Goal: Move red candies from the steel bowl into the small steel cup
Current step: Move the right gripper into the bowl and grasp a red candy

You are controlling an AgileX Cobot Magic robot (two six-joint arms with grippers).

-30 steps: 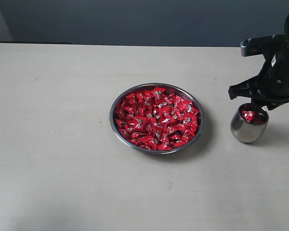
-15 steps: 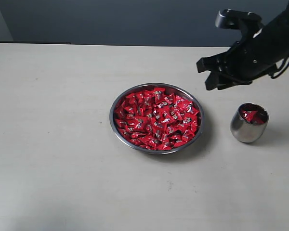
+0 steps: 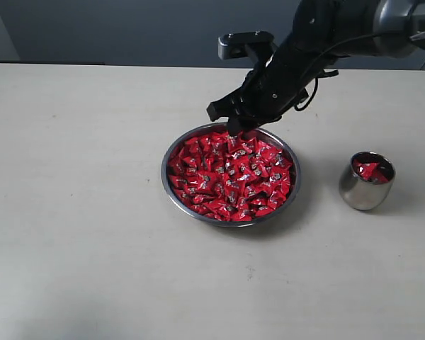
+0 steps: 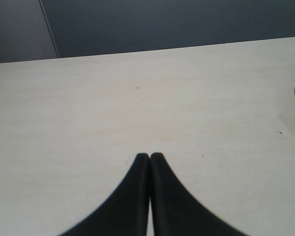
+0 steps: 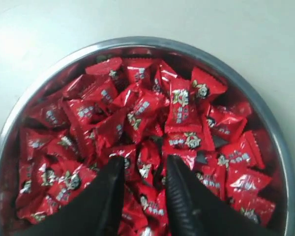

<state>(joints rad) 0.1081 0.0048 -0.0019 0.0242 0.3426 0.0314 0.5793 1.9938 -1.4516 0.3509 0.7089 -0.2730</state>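
Red candies (image 3: 230, 176) (pale-marked), grey bowl (image 3: 163, 173)

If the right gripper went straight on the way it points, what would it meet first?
Most likely the red candies heaped in the steel bowl: the right gripper, open, points down at them. How much gap remains is unclear.

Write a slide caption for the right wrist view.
Right gripper, jaws open, poised over the red candies heaped in the steel bowl.
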